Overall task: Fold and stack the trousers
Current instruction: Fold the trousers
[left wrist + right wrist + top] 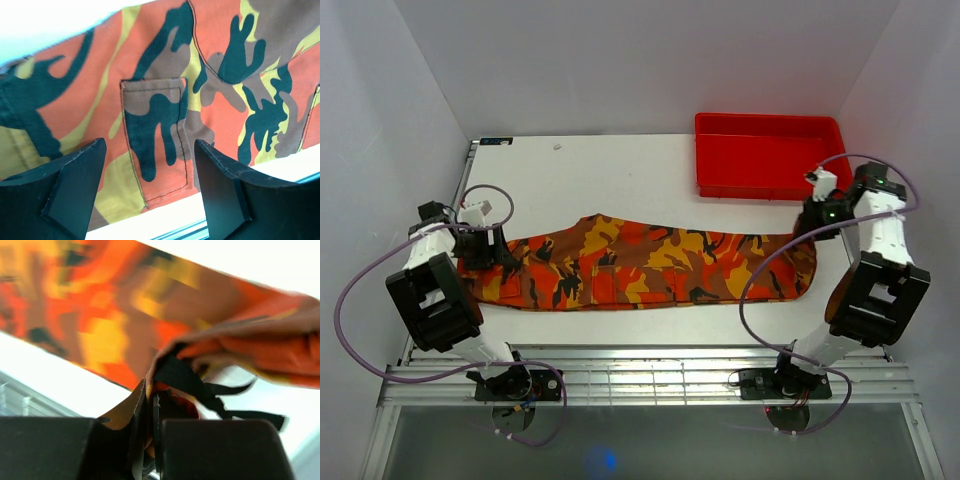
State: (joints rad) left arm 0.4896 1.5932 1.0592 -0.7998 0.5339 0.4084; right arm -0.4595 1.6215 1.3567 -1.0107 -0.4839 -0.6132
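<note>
The camouflage trousers [640, 265] lie folded lengthwise across the white table, waist at the left, leg ends at the right. My left gripper [485, 245] hovers open over the waist end; in the left wrist view its black fingers [75, 185] stand wide apart above a stitched back pocket [155, 137], holding nothing. My right gripper [812, 225] is at the leg ends. In the right wrist view it [152, 410] is shut on a pinch of the trousers' hem [165, 367], lifted off the table, with a black drawcord [215, 400] trailing from it.
A red plastic tray [768, 155] stands at the back right of the table [620, 165]. Purple cables loop from both arms. White walls enclose the table on three sides; a metal rail runs along the near edge [650, 375].
</note>
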